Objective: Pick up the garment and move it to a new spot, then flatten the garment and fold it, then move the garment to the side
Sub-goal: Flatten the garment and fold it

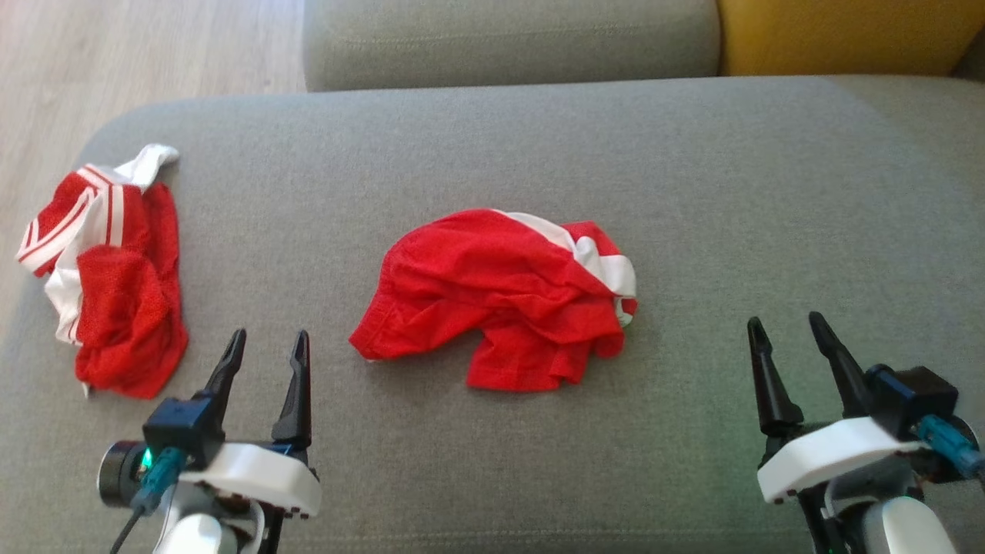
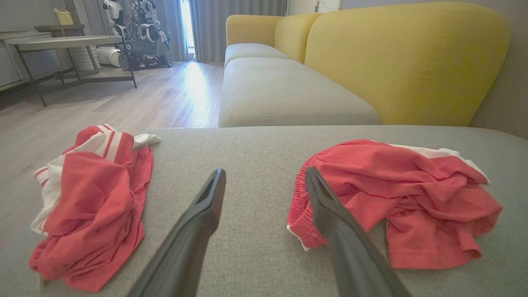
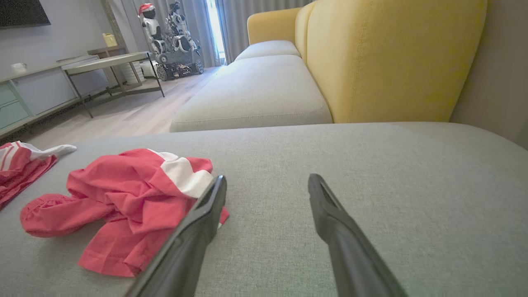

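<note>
Left fingers (image 1: 296,385) at 7 o'clock, right fingers (image 1: 769,385) at 5 o'clock: both pairs spread wide, empty. Crumpled red shorts (image 1: 492,300) lie mid-cushion on grey sofa seat (image 1: 539,138). Second red-and-white garment (image 1: 108,277) bunched at 9 o'clock edge.

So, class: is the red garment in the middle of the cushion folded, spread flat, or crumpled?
Crumpled. The middle garment lies bunched in creases, its white band twisted over one end.

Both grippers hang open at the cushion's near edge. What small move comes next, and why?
Probably ease the right gripper leftward to the white-banded end of the middle red garment: it lies crumpled and untouched, and that open gripper looks nearer that end than the left gripper.
</note>
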